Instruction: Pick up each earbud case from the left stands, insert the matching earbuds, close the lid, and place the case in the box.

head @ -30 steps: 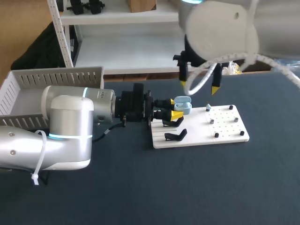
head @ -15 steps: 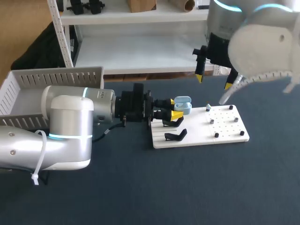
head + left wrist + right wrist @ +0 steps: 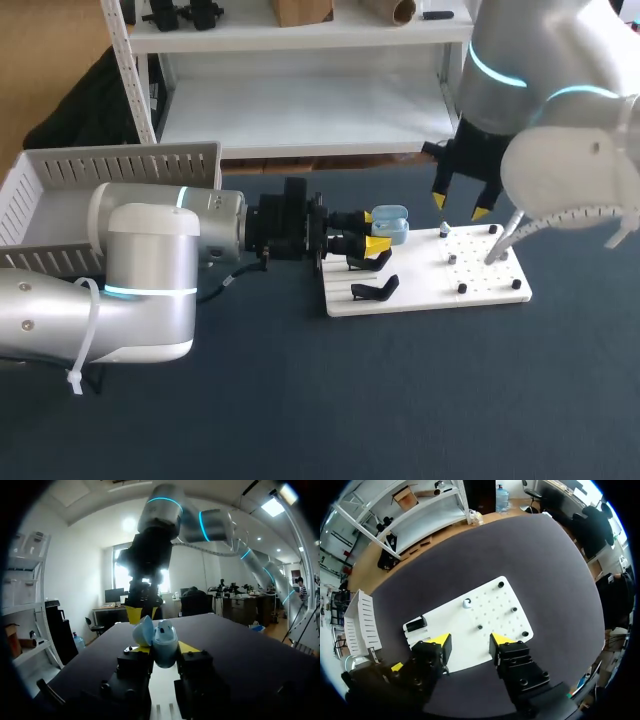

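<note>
pale blue earbud case [image 3: 157, 639], lid open, clamped in left claw [image 3: 162, 650]

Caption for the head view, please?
Left arm's fingers grip an open pale-blue plastic earbud case; right arm's fingers hang open above the white pegged board.

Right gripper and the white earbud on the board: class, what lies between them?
Only bare white board. The right wrist view shows the right gripper open above it, the white earbud ahead of the fingertips, nothing between.
</note>
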Robot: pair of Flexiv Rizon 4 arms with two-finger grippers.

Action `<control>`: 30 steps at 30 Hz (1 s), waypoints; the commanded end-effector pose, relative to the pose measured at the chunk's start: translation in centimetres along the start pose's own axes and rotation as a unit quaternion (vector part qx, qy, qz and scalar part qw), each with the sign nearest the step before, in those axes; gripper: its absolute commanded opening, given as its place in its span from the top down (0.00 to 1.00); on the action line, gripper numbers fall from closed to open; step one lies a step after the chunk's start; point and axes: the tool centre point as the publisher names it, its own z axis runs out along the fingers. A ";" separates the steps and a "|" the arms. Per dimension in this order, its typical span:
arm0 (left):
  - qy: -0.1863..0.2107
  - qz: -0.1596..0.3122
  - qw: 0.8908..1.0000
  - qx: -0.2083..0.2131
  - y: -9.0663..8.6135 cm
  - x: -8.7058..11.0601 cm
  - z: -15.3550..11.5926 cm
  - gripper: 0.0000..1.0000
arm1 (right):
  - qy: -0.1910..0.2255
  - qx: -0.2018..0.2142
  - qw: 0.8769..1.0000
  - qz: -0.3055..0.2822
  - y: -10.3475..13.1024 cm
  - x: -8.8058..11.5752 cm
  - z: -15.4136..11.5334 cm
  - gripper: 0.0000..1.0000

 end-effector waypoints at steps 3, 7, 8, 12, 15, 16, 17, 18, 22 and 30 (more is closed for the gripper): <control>-0.001 0.001 1.000 -0.003 -0.2 0.1 0.0 1.00 | -0.003 -0.009 1.000 -0.030 -0.3 -0.1 2.8 0.33; -0.001 0.001 1.000 -0.003 -0.2 0.1 0.0 1.00 | -0.006 -0.019 0.999 -0.044 -0.2 -0.6 3.8 0.46; -0.001 0.001 1.000 -0.003 -0.2 0.1 0.0 1.00 | -0.007 -0.021 0.999 -0.046 -0.2 -0.7 4.0 0.51; -0.001 0.001 1.000 -0.003 -0.2 0.1 0.0 1.00 | -0.007 -0.024 0.998 -0.055 -0.3 -1.3 5.3 0.55; -0.001 0.001 1.000 -0.003 -0.2 0.1 0.0 1.00 | -0.005 -0.025 0.998 -0.059 -0.1 -1.6 5.9 0.57; -0.001 0.001 1.000 -0.003 -0.2 0.1 0.0 1.00 | -0.004 -0.025 0.998 -0.060 0.0 -1.6 6.1 0.56; -0.001 0.001 1.000 -0.003 -0.2 0.1 0.0 1.00 | -0.003 -0.026 0.998 -0.061 0.1 -1.7 6.2 0.56; -0.001 0.001 1.000 -0.003 -0.2 0.1 0.0 1.00 | -0.002 -0.026 0.998 -0.062 0.2 -1.7 6.4 0.55; -0.001 0.001 1.000 -0.003 -0.2 0.1 0.0 1.00 | 0.000 -0.027 0.998 -0.062 0.6 -2.0 7.1 0.53; -0.001 0.001 1.000 -0.003 -0.2 0.1 0.0 1.00 | 0.002 -0.024 0.999 -0.041 0.7 -2.5 7.9 0.58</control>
